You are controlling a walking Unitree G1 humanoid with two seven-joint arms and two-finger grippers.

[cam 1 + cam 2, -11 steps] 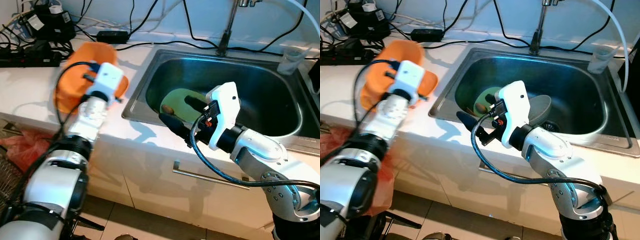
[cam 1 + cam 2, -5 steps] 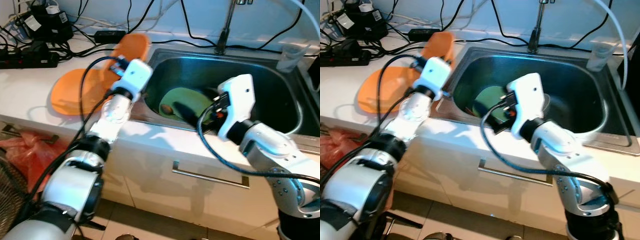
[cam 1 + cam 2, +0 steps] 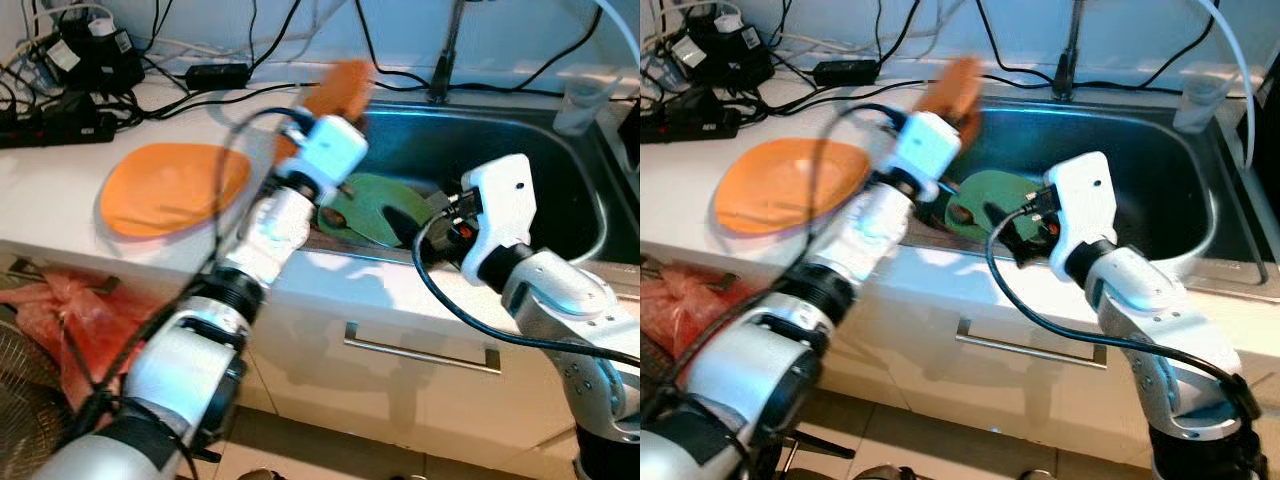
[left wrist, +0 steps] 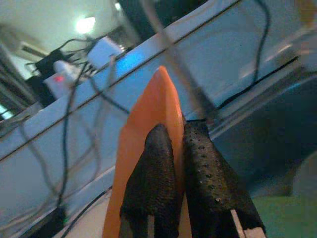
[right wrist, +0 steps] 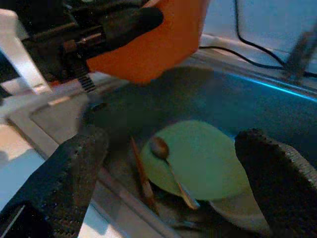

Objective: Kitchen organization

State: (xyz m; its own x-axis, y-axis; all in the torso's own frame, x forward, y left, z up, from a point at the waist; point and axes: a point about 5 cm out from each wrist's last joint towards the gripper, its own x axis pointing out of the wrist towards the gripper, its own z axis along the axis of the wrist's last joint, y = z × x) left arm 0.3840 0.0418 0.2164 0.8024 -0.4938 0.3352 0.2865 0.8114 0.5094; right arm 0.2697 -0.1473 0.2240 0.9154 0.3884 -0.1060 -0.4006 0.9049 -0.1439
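Note:
My left gripper [image 4: 177,128] is shut on the rim of an orange plate [image 3: 340,86], held tilted on edge above the left rim of the steel sink [image 3: 560,160]. A second orange plate [image 3: 170,188] lies flat on the white counter to the left. Down in the sink a green plate [image 5: 203,158] carries a spoon [image 5: 166,157], with a thin wooden stick [image 5: 141,176] beside it. My right gripper [image 5: 171,140] hovers open over that green plate, fingers wide apart and holding nothing.
The faucet [image 3: 448,50] rises behind the sink. A clear cup [image 3: 580,105] stands at its right back corner. Power strips and cables [image 3: 60,90] crowd the counter's back left. A red bag [image 3: 50,310] hangs from a cabinet handle [image 3: 420,350] below; another faces me.
My left arm swung right from over the counter to the sink's rim with one orange plate; the other orange plate now lies on the counter. My right gripper moved to the right.

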